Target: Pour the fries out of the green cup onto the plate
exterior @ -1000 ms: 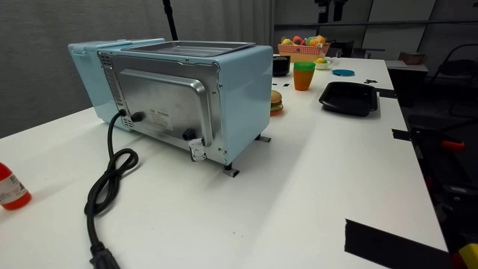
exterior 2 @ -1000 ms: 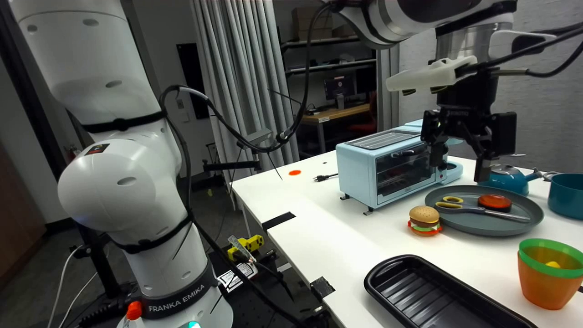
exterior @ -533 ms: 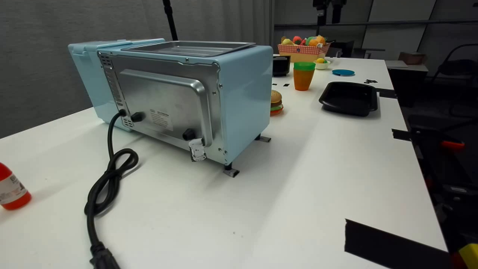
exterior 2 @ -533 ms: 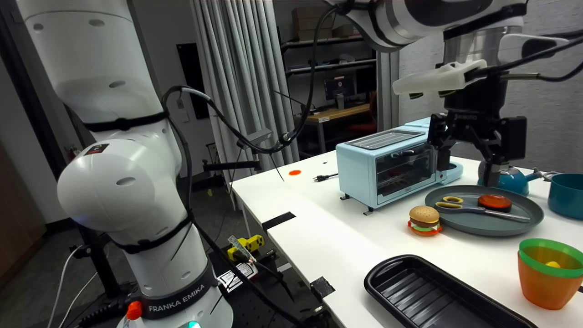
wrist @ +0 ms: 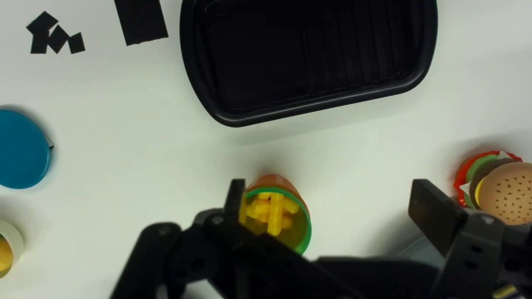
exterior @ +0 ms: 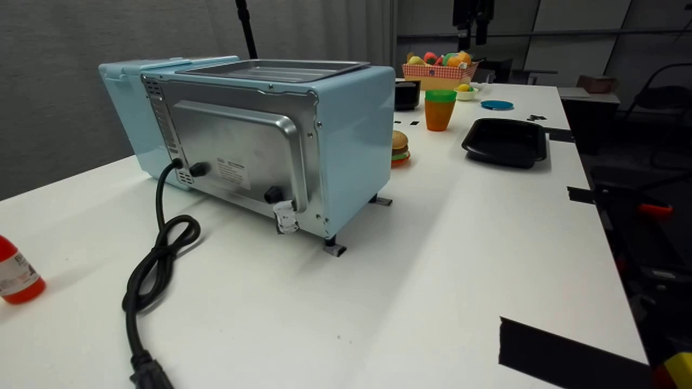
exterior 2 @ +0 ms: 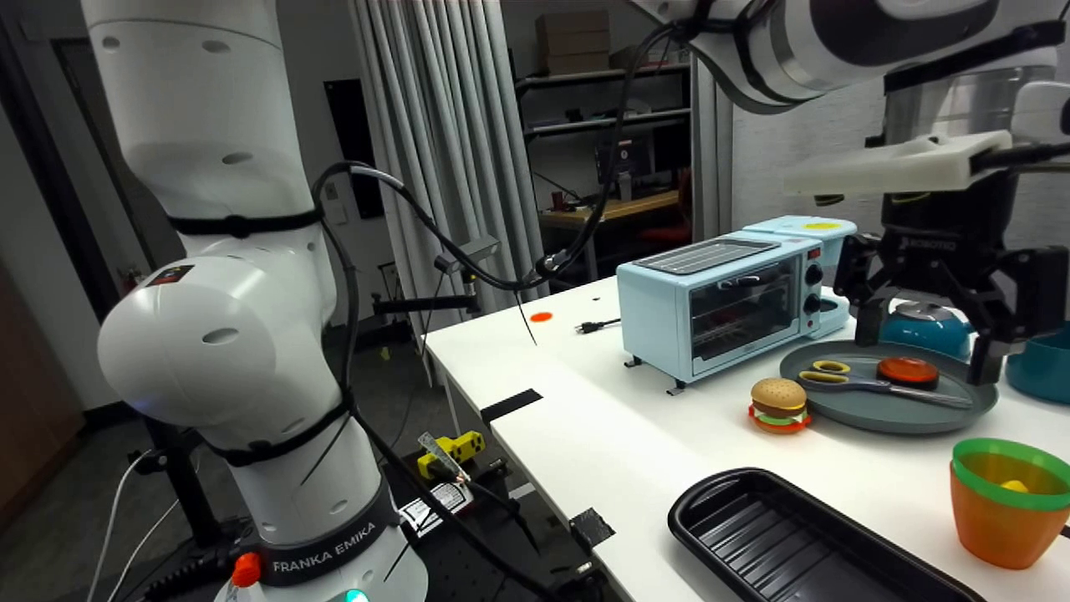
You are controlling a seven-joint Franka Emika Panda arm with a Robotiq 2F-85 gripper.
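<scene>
The green cup [exterior 2: 1009,522] has a green upper part and an orange lower part and stands upright on the white table. It also shows in an exterior view [exterior: 439,112] and in the wrist view [wrist: 275,182]. Yellow fries [wrist: 274,214] lie inside it. The dark grey plate [exterior 2: 878,415] holds scissors and a red disc; a small part shows in the wrist view [wrist: 424,250]. My gripper [exterior 2: 928,347] is open and empty, well above the table. In the wrist view my gripper [wrist: 332,199] has its left finger overlapping the cup's left edge.
A black tray [exterior 2: 790,535] lies near the cup. A toy hamburger [exterior 2: 778,405] sits beside the plate. The light-blue toaster oven [exterior 2: 744,293], a teal kettle [exterior 2: 924,329] and a teal pot [exterior 2: 1041,372] stand behind. A blue lid [wrist: 20,149] lies left in the wrist view.
My gripper has moved to the right and lower in an exterior view, uncovering the toaster oven's knobs. It stays open. The cup, plate and other objects have not moved.
</scene>
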